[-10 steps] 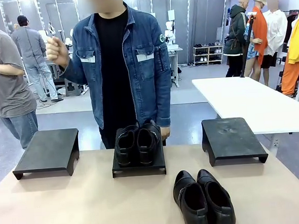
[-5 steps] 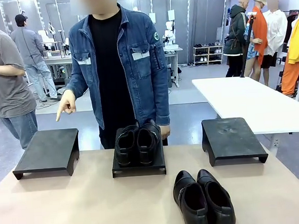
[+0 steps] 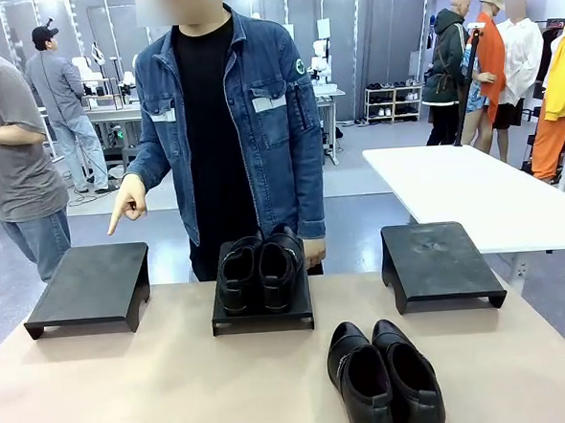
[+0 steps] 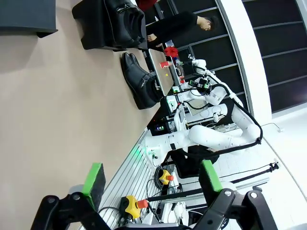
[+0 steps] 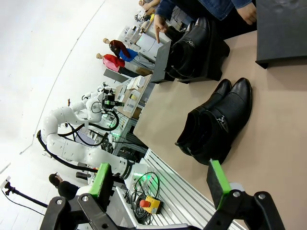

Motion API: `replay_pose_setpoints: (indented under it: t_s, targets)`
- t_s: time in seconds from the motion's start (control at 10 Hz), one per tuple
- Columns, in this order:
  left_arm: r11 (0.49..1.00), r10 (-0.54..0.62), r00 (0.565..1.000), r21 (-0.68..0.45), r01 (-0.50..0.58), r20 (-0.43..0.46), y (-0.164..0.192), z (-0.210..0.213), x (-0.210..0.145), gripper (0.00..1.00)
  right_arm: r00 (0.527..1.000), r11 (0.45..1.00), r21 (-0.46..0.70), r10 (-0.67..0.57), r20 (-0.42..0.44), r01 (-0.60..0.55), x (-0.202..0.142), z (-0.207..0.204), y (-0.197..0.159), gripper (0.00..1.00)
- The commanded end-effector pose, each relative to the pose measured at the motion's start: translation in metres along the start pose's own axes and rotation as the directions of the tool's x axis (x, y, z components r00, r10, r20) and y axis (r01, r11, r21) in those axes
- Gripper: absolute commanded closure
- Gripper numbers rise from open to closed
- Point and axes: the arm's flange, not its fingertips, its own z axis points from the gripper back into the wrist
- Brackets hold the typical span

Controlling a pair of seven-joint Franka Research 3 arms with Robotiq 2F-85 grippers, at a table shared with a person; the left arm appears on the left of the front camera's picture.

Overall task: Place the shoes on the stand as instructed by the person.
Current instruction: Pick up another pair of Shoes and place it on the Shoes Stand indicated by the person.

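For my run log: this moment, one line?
person's hand points toward left black stand; glossy black leather shoes on table; second pair on middle stand; left gripper, right gripper open

One pair of glossy black leather dress shoes (image 3: 260,273) stands side by side on the middle black stand (image 3: 262,318). A matching pair (image 3: 385,376) rests on the tan bench (image 3: 159,392), toes toward the person in a blue denim jacket (image 3: 234,119), whose hand (image 3: 126,202) points down at the left black stand (image 3: 90,281).

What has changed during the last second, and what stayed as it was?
The person's hand came down from a raised fist and now points a finger at the left stand. Nothing was grasped or released. The shoes on the middle stand and the shoes on the table did not move.
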Motion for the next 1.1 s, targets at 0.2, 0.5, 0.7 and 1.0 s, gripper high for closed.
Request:
replay_pose_setpoints:
  t_s: [0.2,0.5,0.7,1.0]
  targets:
    - [1.000,-0.014,1.000,-0.009,0.014,-0.007,-0.005,0.000,-0.003,0.00,1.000,1.000,0.007,0.022,-0.001,-0.022,0.000,0.002,0.001,0.00]
    - [1.000,0.000,1.000,0.000,0.000,0.000,0.000,0.000,0.000,0.00,1.000,1.000,0.007,0.022,-0.001,-0.022,0.000,0.002,0.001,0.00]
    - [0.998,-0.042,0.997,0.042,0.045,-0.064,-0.046,-0.034,0.015,0.00,1.000,1.000,0.007,0.022,-0.001,-0.022,0.000,0.002,0.001,0.00]
    - [0.980,0.003,0.982,0.194,0.035,-0.191,-0.139,-0.136,0.026,0.00,1.000,1.000,0.007,0.022,-0.001,-0.022,0.000,0.002,0.001,0.00]
